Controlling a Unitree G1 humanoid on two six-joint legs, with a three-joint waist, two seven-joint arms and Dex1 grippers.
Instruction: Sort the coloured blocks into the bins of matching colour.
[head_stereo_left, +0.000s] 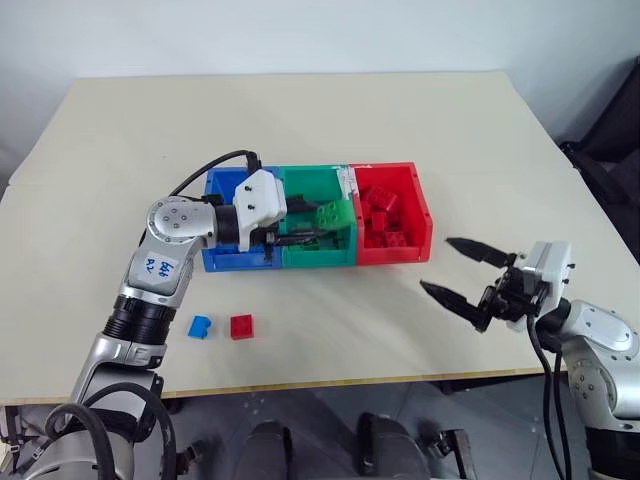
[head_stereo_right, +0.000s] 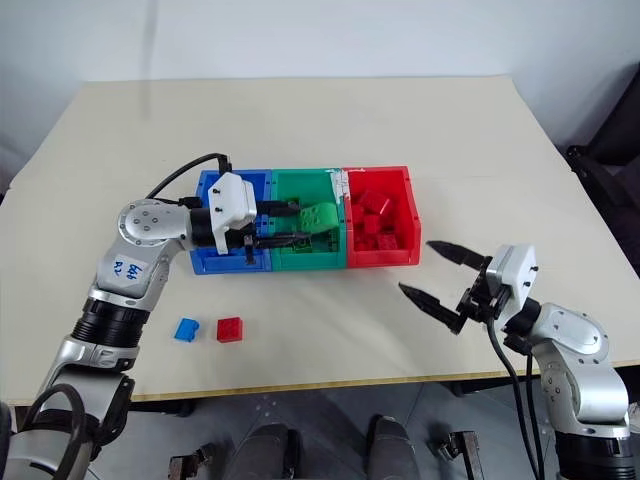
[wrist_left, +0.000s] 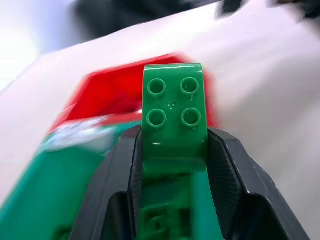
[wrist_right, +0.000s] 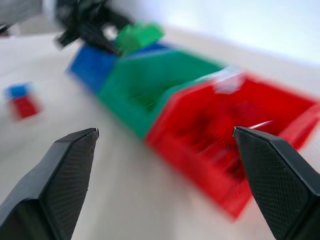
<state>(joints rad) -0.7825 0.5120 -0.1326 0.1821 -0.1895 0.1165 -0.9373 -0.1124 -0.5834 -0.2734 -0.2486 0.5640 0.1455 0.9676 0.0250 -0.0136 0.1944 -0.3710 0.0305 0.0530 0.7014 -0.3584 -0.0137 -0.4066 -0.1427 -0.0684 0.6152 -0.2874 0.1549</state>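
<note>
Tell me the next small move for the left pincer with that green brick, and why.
Probably open over the green bin and drop it. The left pincer is shut on the green brick, which hangs above that bin, so colour and place already match. The right pincer is open and holds nothing, away from the bins.

The left gripper (head_stereo_left: 312, 230) is covering part of the blue bin (head_stereo_left: 222, 262) and the green bin (head_stereo_left: 322, 190), so their contents are staying hidden at the centre of the frame. The lower part of the green block (wrist_left: 173, 112) is sinking between the fingers (wrist_left: 115, 180). In the right wrist view the red bin (wrist_right: 225, 145) is appearing blurred, and the bricks inside are not distinguishable.
</note>
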